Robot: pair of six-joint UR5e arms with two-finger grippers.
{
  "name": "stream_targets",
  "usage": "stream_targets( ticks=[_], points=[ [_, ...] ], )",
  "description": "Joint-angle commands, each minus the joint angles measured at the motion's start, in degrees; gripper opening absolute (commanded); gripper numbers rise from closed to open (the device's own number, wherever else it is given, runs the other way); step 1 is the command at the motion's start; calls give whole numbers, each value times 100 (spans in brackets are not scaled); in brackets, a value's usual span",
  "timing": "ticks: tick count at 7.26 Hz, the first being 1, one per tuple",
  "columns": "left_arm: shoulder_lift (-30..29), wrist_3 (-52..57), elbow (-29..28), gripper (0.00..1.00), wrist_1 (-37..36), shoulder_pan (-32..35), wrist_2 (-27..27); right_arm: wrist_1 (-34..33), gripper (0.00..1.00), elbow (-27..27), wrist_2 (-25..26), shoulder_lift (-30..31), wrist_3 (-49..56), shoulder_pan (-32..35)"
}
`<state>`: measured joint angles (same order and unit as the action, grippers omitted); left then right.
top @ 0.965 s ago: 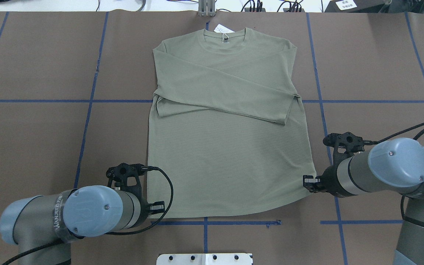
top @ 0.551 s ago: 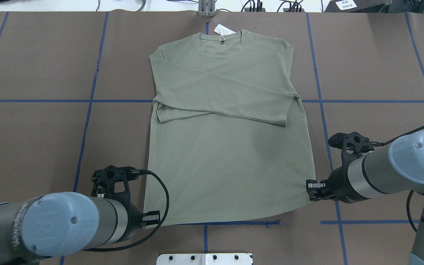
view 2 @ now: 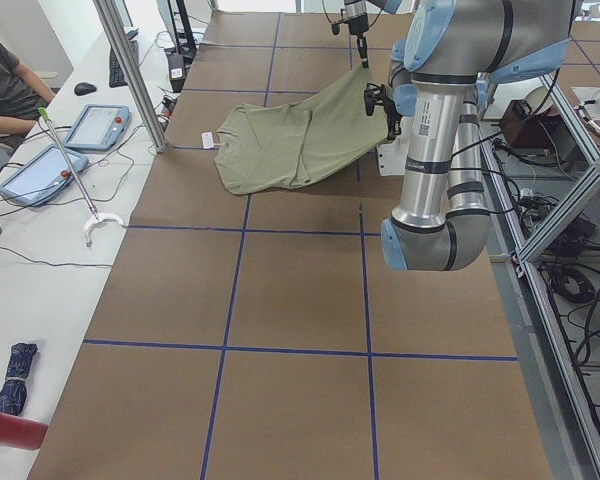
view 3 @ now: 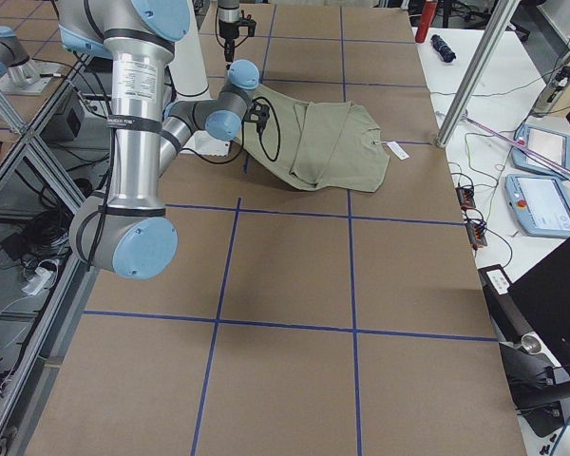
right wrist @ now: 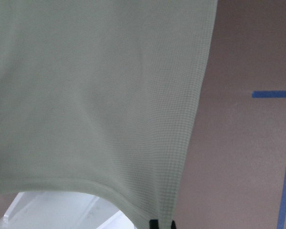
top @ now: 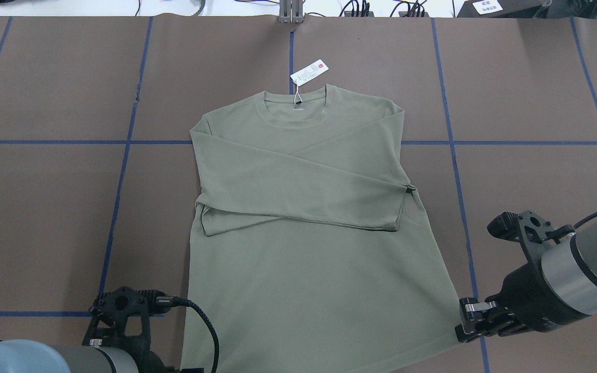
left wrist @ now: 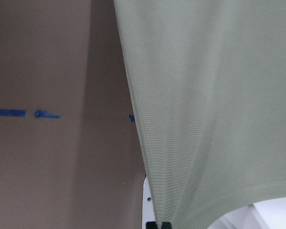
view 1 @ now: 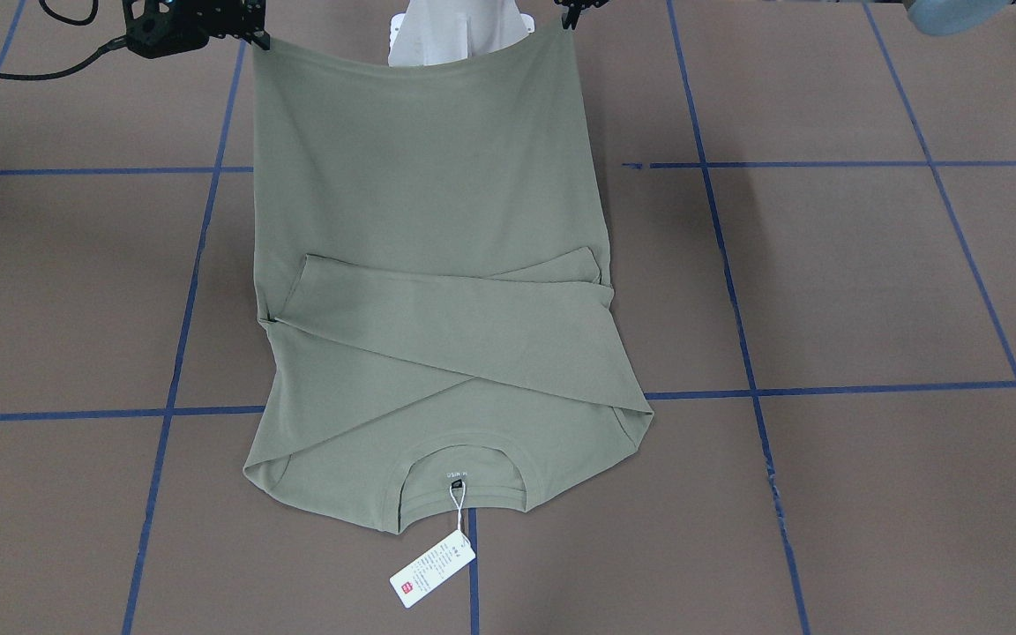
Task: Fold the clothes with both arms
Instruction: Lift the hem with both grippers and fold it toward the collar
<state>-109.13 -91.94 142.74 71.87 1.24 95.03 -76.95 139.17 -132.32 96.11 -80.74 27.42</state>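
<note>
Shirt [top: 303,207] hem is up off the desk [top: 44,207]: left pincer [left wrist: 159,224] clamped on one corner, right pincer [right wrist: 161,223] clamped on the other. Collar end and crossed sleeves lie flat. My judgement: I carry both corners toward the collar level and in step, hem taut, without dragging the sleeves.

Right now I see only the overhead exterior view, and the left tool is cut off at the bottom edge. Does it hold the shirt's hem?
Observer: Yes. In the left wrist view the shirt runs down into the left tool, whose fingertips are closed on it.
Operator: Is the hem lying flat?
Observer: No. The exterior left view shows the hem end lifted; the shirt slopes down to its collar end, which rests on the table.
Operator: And the other hem corner?
Observer: The right wrist view shows the right tool pinching it, fingertips closed on the fabric.
</note>
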Motion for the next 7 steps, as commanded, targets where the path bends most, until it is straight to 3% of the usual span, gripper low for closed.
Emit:
stream_targets(
  ticks=[1,3,4,6,7],
  points=[
    [-2,9,-157,0,-50,129,-2,31,0,-99,-58,-83,32,130],
    [-73,184,-553,0,20,1057,24,31,0,-1019,-57,-1045,172,893],
    [-108,524,-615,0,38,1515,24,57,0,-1346,-40,-1216,451,1149],
    [-282,545,-1123,0,334,2027,68,765,0,-2179,311,-1279,945,1815],
    [-362,528,-1543,0,885,2169,190,1413,0,-2645,329,-1445,886,2133]
  ],
)
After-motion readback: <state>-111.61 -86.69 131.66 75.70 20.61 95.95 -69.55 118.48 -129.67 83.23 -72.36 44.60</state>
